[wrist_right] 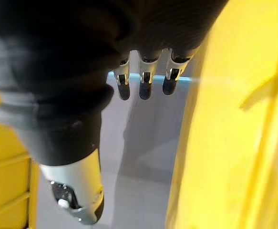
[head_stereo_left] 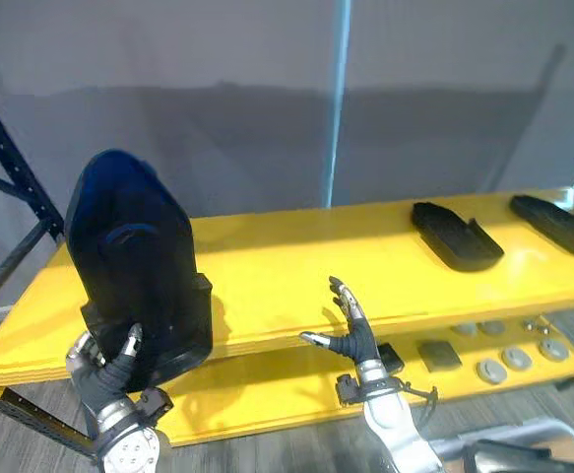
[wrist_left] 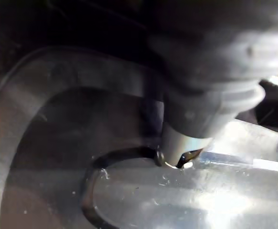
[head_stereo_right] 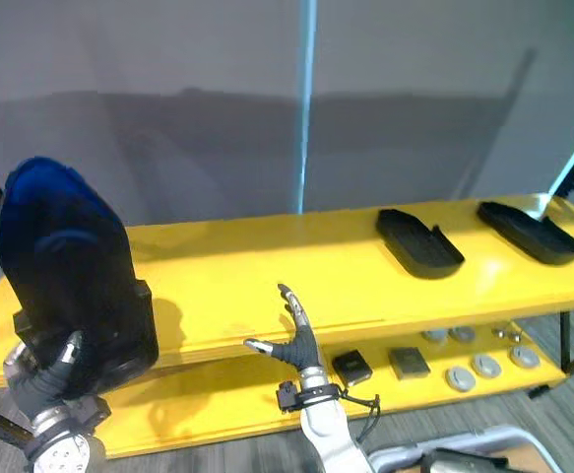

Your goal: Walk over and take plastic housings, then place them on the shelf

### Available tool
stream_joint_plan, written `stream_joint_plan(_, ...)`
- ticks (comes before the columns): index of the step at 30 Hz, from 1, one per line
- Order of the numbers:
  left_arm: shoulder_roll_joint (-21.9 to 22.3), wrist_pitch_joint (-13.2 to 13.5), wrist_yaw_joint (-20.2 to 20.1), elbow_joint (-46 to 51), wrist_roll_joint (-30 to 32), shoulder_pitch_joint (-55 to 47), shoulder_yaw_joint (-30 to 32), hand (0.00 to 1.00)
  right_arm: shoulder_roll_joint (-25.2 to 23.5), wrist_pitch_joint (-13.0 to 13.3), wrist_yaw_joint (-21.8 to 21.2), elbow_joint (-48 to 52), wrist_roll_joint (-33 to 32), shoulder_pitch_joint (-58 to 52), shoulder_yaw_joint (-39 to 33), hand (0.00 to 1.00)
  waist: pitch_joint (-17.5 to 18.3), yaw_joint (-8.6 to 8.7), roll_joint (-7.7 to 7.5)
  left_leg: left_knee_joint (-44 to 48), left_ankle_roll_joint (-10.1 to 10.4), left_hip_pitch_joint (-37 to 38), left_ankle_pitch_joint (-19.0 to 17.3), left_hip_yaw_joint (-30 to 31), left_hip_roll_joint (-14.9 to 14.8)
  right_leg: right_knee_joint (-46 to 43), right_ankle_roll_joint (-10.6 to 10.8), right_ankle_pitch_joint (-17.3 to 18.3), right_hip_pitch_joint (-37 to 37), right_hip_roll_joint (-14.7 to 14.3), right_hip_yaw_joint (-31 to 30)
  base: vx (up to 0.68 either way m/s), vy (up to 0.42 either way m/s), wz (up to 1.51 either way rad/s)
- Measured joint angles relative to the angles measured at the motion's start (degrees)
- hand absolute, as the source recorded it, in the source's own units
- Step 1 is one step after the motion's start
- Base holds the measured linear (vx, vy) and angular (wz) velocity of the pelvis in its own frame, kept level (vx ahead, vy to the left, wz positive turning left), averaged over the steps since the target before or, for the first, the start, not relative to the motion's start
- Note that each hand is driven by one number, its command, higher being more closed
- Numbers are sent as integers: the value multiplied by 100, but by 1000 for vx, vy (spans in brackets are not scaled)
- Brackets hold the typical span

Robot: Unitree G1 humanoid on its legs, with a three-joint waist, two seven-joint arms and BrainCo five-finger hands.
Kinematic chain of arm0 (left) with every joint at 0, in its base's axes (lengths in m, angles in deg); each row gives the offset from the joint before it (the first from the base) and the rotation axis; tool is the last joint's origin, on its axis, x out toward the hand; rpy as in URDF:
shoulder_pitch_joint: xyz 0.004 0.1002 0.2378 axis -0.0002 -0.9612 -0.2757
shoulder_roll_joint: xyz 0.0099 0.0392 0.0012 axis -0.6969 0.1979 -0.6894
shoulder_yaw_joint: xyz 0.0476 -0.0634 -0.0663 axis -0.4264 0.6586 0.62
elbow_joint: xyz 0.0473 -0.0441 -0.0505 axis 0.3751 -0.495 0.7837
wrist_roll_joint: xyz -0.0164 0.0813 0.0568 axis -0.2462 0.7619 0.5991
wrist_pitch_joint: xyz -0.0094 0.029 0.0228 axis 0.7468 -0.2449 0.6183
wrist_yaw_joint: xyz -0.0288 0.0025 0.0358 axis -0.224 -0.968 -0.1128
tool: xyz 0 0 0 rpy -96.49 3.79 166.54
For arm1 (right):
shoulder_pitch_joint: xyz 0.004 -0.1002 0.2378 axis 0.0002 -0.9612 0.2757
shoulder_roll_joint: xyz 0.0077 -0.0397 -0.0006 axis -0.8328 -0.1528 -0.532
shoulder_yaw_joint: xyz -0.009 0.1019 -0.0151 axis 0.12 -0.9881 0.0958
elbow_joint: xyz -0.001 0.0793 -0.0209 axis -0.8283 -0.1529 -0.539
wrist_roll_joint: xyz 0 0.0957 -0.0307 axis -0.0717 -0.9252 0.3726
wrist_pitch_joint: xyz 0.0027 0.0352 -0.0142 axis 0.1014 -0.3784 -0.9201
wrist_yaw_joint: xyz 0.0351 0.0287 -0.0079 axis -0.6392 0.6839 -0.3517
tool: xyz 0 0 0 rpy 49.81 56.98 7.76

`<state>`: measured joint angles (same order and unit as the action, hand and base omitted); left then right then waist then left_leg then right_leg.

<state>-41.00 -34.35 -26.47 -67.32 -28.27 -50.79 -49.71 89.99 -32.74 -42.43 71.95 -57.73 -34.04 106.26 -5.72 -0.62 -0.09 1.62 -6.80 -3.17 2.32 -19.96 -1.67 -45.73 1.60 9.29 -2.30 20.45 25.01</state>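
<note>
Your left hand (head_stereo_left: pixel 104 374) has its thumb and fingers curled round the base of the dark blue housing (head_stereo_left: pixel 134 251), which is upright at the left end of the yellow shelf (head_stereo_left: pixel 287 271). Your right hand (head_stereo_left: pixel 355 342) is spread and holds nothing, just before the shelf's front edge. Two flat housings (head_stereo_left: pixel 456 235) (head_stereo_left: pixel 559 223) lie at the right end. Small parts (head_stereo_left: pixel 503 360) sit on the lower level.

We see a yellow shelf (head_stereo_left: pixel 287 266) with two boards. On the top board, toward its right end, lie a flat black housing (head_stereo_left: pixel 456 235) and a second black housing (head_stereo_left: pixel 558 223), apart from each other. A tall dark housing (head_stereo_left: pixel 134 261) stands upright at the left front edge. The lower board (head_stereo_left: pixel 267 394) carries grey discs (head_stereo_left: pixel 515 357) and dark square pieces (head_stereo_left: pixel 438 354).
</note>
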Motion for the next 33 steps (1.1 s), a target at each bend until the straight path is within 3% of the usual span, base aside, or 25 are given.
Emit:
stream_joint_plan(2,-47,-39,-35,-87,66,126,-66,100,-10,1,-83,197,-180,-361,-167,0,-32,113,-12,-61,26,153,-14,265,73,581,6,144,-350,-340,-398,158,-90,101)
stream_joint_plan(5,-214,-52,-182,-438,57,556,-364,100,-177,9,-169,510,-193,-1005,-762,0,-39,352,-43,-8,161,142,-19,935,167,2574,39,95,-668,-1310,-1804,131,-168,107)
stream_joint_plan(6,-257,-55,-214,-473,41,609,-458,100,-198,9,-170,567,-193,-1111,-841,0,-29,374,-128,16,221,153,-30,1030,237,2871,43,-50,-655,-1371,-2030,161,-247,105)
stream_joint_plan(7,-290,-50,-344,-574,-79,710,-677,100,-206,8,-172,698,-194,-1299,-936,0,-90,449,-229,137,390,198,-144,1235,405,3065,161,-587,-578,-1312,-2218,145,-185,62)
stream_joint_plan(9,-275,-56,-522,-584,-277,693,-833,100,-129,0,-179,707,-195,-1358,-996,0,-100,436,-104,159,476,203,-193,1221,272,3362,108,-669,-434,-1425,-2182,139,-116,12)
stream_joint_plan(12,-271,-98,-979,-576,-901,801,-1083,100,-160,-2,-227,1079,-194,-1466,-1005,0,-92,524,-80,75,554,139,-224,1164,61,4133,18,-1029,-216,-1685,-2224,139,-67,-23)
stream_joint_plan(17,-318,-165,-1411,-919,-2410,1286,-1459,100,-106,-2,-320,1800,-190,-1537,-1107,0,-111,656,-47,-36,606,160,-242,996,9,4456,20,-1163,-166,-1755,-2323,89,-4,-18)
stream_joint_plan(19,-537,-167,-1505,-1429,-3203,1797,-1850,100,-37,-4,-337,2053,-188,-1509,-1105,0,-131,681,-15,-137,606,246,-242,873,24,4489,38,-1175,-165,-1759,-2450,44,34,-24)
stream_joint_plan(21,-706,-199,-1520,-1794,-3562,2175,-2102,100,72,-5,-341,2176,-189,-1489,-1078,0,-155,770,24,-159,606,224,-242,816,49,4532,61,-1212,-199,-1742,-2502,8,34,-17)
stream_joint_plan(25,-850,-353,-1429,-2377,-4211,2855,-2434,100,284,-68,-323,2252,-190,-1498,-873,0,-202,952,102,-211,598,180,-239,683,89,4549,103,-1259,-319,-1723,-2639,-17,37,-18)
stream_joint_plan(28,-862,-457,-1274,-2764,-4535,3414,-2727,100,375,-126,-251,2253,-169,-1514,-702,0,-241,963,167,-214,575,79,-221,629,98,4554,104,-1301,-446,-1720,-2702,-25,23,-8)
stream_joint_plan(33,-880,-740,-1129,-3264,-4645,3984,-3150,100,553,-274,-189,2252,-154,-1511,-415,0,-355,1153,364,-336,539,35,-125,736,135,4621,103,-1325,-475,-1683,-2608,-2,11,9)
